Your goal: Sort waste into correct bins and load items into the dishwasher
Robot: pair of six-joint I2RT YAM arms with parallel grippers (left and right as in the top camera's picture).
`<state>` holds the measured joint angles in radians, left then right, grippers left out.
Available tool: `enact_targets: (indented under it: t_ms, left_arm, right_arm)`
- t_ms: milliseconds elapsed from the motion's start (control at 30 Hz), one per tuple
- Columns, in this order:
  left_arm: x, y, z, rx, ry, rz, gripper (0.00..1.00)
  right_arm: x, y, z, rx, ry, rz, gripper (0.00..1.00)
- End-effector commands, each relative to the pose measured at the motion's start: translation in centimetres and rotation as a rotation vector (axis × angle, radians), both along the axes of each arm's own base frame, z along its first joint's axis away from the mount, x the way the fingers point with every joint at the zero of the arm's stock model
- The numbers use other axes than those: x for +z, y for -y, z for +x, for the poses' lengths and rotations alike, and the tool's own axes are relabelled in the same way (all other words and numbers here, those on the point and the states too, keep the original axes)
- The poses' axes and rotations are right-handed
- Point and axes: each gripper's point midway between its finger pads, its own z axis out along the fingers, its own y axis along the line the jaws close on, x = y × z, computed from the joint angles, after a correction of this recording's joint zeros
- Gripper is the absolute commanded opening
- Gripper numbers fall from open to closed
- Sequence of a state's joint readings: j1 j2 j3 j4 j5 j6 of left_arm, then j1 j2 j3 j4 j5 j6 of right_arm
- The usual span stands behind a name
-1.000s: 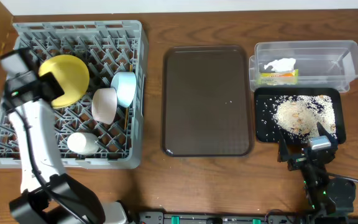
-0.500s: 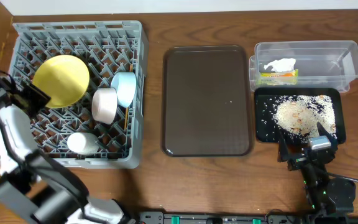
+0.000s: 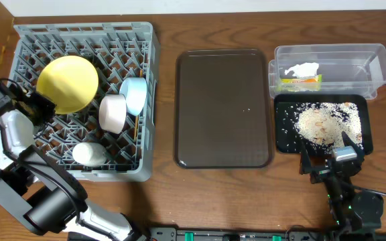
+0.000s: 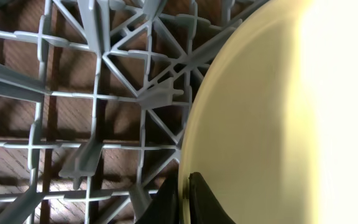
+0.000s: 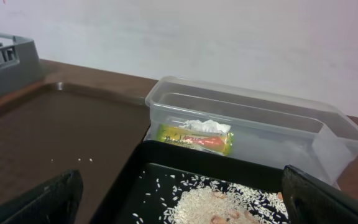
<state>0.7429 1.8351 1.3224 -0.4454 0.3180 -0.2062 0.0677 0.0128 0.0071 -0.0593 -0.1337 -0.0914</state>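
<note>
1. A brown wooden table (image 3: pixel 159 194) stands against a white wall (image 3: pixel 179 5).
2. The grey rack (image 3: pixel 79 40) sits at the left and the brown tray (image 3: pixel 223 107) in the middle, with a few rice grains on it.
3. At the right, the tub (image 3: pixel 354 67) holds the tissue (image 3: pixel 301 69) and wrapper (image 3: pixel 300 83). Just in front of it, the black tray (image 3: pixel 281 102) holds the rice (image 3: pixel 320 124).
4. In the rack are the white bowl (image 3: pixel 112 112), blue bowl (image 3: pixel 135 95), cup (image 3: pixel 89 154) and chopsticks (image 3: pixel 138 127).
5. The plate (image 3: pixel 68 84) stands tilted among the pegs. The left gripper (image 4: pixel 188 199) is clamped on its rim.
6. The right gripper (image 3: pixel 326 152) hovers spread wide at the black tray's near edge.
7. Half a second ago the plate sat slightly lower. A second ago the left arm crossed over the rack, and it now reaches in from the rack's left side. The right arm has not moved.
</note>
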Motion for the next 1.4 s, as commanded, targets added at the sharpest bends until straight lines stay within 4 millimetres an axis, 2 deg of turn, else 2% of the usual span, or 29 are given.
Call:
enact_targets:
  t_ms: [0,100,167,200,333,400,533,800,1100,1300,1333,1367]
  left_arm:
    - [1.2,-0.1,-0.1,-0.018,0.02,0.018,0.07]
    - [3.5,-0.5,-0.4,-0.035,0.035,0.098,0.07]
    - [6.3,-1.4,-1.5,-0.012,0.019,0.215,0.08]
    - [8.7,-1.5,-2.0,-0.03,0.019,0.31,0.07]
    - [11.2,-0.9,-2.7,-0.081,-0.015,0.432,0.07]
    - [11.6,-0.3,-2.9,-0.129,-0.084,0.512,0.07]
    - [11.6,1.0,-2.1,-0.228,-0.157,0.605,0.07]
    - [13.6,1.2,-0.9,-0.332,-0.329,0.886,0.07]
    - [14.4,0.9,-0.4,-0.424,-0.371,0.98,0.07]
    - [14.5,0.7,-0.6,-0.398,-0.376,0.978,0.08]
    - [14.1,0.7,-1.1,-0.321,-0.349,0.918,0.13]
    - [13.5,0.5,-1.9,-0.212,-0.316,0.832,0.27]
  right_arm:
    - [-0.1,0.3,0.0,-0.015,-0.006,0.007,0.99]
    - [-0.1,0.3,0.0,-0.015,-0.006,0.007,0.99]
    - [-0.1,0.3,0.0,-0.015,-0.006,0.007,0.99]
    - [-0.1,0.3,0.0,-0.015,-0.006,0.007,0.99]
    - [-0.1,0.3,0.0,-0.015,-0.006,0.007,0.99]
    - [-0.1,0.3,0.0,-0.015,-0.005,0.007,0.99]
    - [-0.1,0.3,0.0,-0.015,-0.006,0.007,0.99]
    - [-0.1,0.3,0.0,-0.015,-0.006,0.007,0.99]
    - [-0.1,0.3,0.0,-0.015,-0.006,0.007,0.99]
    - [-0.1,0.3,0.0,-0.015,-0.006,0.007,0.99]
    - [-0.1,0.3,0.0,-0.015,-0.006,0.007,0.99]
    - [-0.1,0.3,0.0,-0.015,-0.006,0.007,0.99]
